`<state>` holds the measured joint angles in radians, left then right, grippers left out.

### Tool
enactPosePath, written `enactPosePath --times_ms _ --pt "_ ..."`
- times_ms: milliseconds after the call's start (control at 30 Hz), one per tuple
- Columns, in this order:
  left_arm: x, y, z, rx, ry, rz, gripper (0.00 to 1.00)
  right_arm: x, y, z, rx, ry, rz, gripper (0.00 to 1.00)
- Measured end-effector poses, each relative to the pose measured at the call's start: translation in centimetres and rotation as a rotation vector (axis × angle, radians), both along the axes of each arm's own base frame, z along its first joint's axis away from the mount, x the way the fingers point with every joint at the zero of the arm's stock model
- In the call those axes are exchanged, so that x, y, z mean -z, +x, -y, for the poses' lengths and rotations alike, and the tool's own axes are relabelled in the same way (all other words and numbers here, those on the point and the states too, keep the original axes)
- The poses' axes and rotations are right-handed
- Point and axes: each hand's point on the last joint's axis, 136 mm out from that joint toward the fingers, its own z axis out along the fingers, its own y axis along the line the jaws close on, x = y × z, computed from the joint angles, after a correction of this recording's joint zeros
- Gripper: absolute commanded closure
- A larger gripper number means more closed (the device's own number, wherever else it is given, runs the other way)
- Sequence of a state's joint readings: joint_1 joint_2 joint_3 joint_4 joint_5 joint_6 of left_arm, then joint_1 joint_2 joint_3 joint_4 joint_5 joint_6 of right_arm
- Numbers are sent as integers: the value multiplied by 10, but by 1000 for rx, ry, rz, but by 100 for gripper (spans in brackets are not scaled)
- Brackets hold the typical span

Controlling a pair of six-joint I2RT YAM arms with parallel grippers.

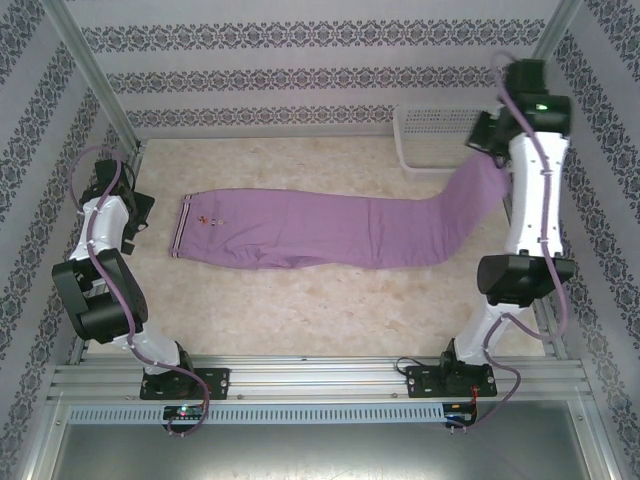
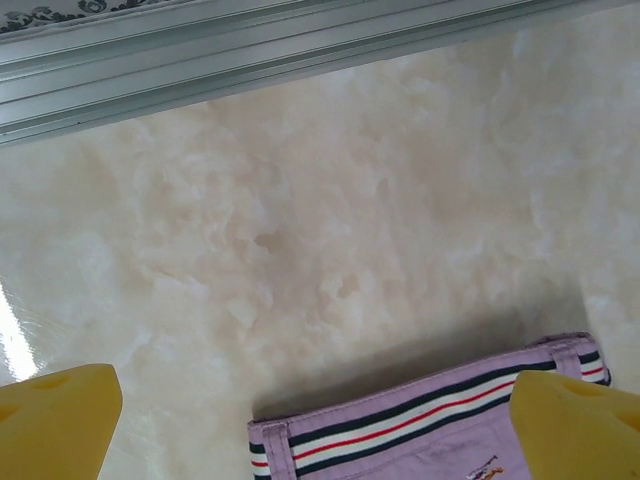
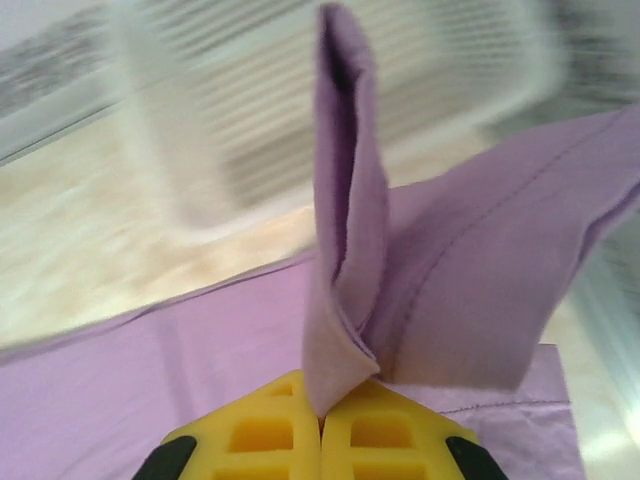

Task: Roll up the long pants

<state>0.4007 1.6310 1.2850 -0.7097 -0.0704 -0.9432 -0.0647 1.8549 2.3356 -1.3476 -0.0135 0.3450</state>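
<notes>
The lilac long pants (image 1: 340, 232) lie flat across the middle of the bench (image 1: 300, 310), folded leg on leg into one long strip. The waistband (image 2: 420, 415), striped dark, white and red, is at the left. The cuff end (image 3: 350, 200) at the right hangs raised off the bench, bunched and creased.

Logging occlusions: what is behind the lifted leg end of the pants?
A white slatted basket, blurred in the right wrist view, stands behind the end of the long pants pinched by the right gripper. The cloth covers part of its wall.
</notes>
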Motion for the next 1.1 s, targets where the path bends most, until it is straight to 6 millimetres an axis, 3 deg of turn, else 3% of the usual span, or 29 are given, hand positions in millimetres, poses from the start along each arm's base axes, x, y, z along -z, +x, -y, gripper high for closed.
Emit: enactPosePath --times_ms 133,267,467,600,733,867,1033,1100 --pt "-3 3 3 8 -17 23 0 9 23 -140 -261 213 31 100" --pt "-7 7 7 20 -33 50 0 42 42 -261 -431 429 -12 100" --pt "-16 9 11 31 -41 83 0 96 68 -389 -531 693 -85 100" --pt "-18 10 13 39 -53 95 0 100 72 -448 -561 849 -85 100" --pt "-18 12 15 44 -61 101 0 81 66 -487 -588 977 -57 100" --pt "-19 14 16 52 -71 113 0 54 55 -509 -618 1065 -27 100" --pt "-20 16 16 54 -70 121 0 47 46 -523 -636 1103 -27 98" --pt "-20 16 16 54 -69 123 0 49 43 -527 -634 1108 -37 43"
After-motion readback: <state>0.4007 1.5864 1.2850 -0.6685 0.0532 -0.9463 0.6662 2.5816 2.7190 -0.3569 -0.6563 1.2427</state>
